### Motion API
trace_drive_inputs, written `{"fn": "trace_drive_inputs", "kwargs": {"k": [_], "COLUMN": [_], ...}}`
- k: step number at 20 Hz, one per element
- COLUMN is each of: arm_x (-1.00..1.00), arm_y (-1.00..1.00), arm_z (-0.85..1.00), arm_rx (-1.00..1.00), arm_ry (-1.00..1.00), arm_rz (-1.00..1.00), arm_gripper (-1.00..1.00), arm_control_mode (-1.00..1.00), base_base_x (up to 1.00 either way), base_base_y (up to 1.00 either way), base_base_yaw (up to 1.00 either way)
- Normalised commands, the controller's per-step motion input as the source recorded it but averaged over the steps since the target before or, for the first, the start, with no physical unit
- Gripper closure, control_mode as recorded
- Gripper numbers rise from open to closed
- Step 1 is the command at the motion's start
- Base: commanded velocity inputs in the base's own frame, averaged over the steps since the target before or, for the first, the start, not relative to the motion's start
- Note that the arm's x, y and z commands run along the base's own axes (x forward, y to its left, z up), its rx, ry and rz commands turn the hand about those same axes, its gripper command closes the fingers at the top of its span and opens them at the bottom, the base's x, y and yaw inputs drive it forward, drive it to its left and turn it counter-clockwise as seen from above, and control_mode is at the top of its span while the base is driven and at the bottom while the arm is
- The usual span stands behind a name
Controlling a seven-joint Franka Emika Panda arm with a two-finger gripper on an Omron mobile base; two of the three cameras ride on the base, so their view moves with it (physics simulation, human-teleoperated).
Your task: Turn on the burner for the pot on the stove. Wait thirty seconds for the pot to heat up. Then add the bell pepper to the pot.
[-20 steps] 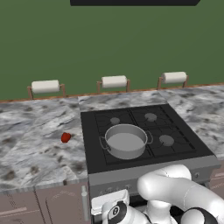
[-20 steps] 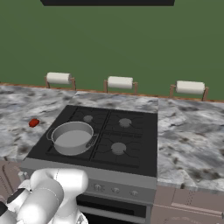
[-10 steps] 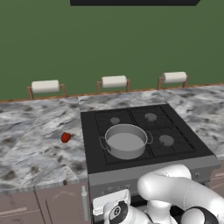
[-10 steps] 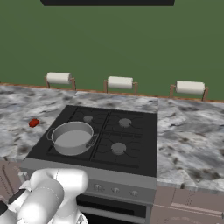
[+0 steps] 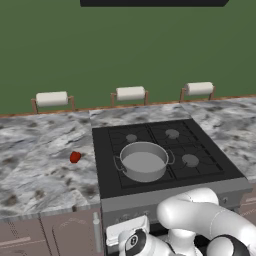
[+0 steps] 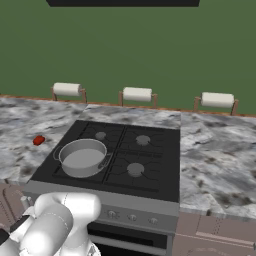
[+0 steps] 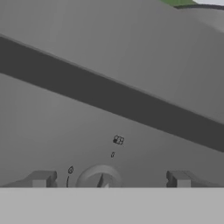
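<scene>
While the arm is folded low in front of the stove (image 5: 150,150), the hand view shows the gripper (image 7: 107,179) facing the grey front panel, its two fingers (image 7: 41,178) standing wide apart with a small round knob (image 7: 101,178) between them and nothing held. That knob looks rigid and smooth, so my guess is it wants a firm pinch across its raised rib and a steady twist, as a loose hold would likely slip on it. Further off, on the cooktop, the pot (image 5: 144,161) sits on the front left burner, at about seven o'clock from the centre of the grates, upright and apparently empty. It is metal and probably heavy for its size, but the task needs no lifting of it. Beyond the stove's left edge, at roughly nine o'clock from the pot and well apart from it, the bell pepper (image 5: 75,157) lies on the marbled table (image 5: 35,165). It is small, glossy and rounded, so I expect it to be light, a little slick and prone to roll; a grip across its widest part from above seems safest. Farthest back, three paper towel rolls (image 5: 130,93) stand along the green wall. No burner looks lit yet.
</scene>
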Motion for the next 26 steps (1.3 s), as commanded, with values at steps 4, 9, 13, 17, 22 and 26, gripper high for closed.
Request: {"fn": "trace_drive_inputs", "kwargs": {"k": [4,9,13,17,22,26], "arm_x": [0.19,0.12,0.0,0.0,0.0,0.0], "arm_y": [0.0,0.0,0.0,-0.19,-0.09,0.0], "arm_z": [0.0,0.0,0.0,0.0,0.0,0.0], "arm_rx": [0.0,0.0,0.0,0.06,0.03,0.0], "arm_ry": [0.0,0.0,0.0,0.0,0.0,0.0], "arm_rz": [0.0,0.0,0.0,0.0,0.0,0.0], "arm_gripper": [-1.0,-1.0,-1.0,-1.0,-1.0,-1.0], "arm_control_mode": [-1.0,-1.0,-1.0,-1.0,-1.0,-1.0], "base_base_x": [0.0,0.0,0.0,0.0,0.0,0.0], "base_base_y": [0.0,0.0,0.0,0.0,0.0,0.0], "base_base_yaw": [0.0,0.0,0.0,0.0,0.0,0.0]}}
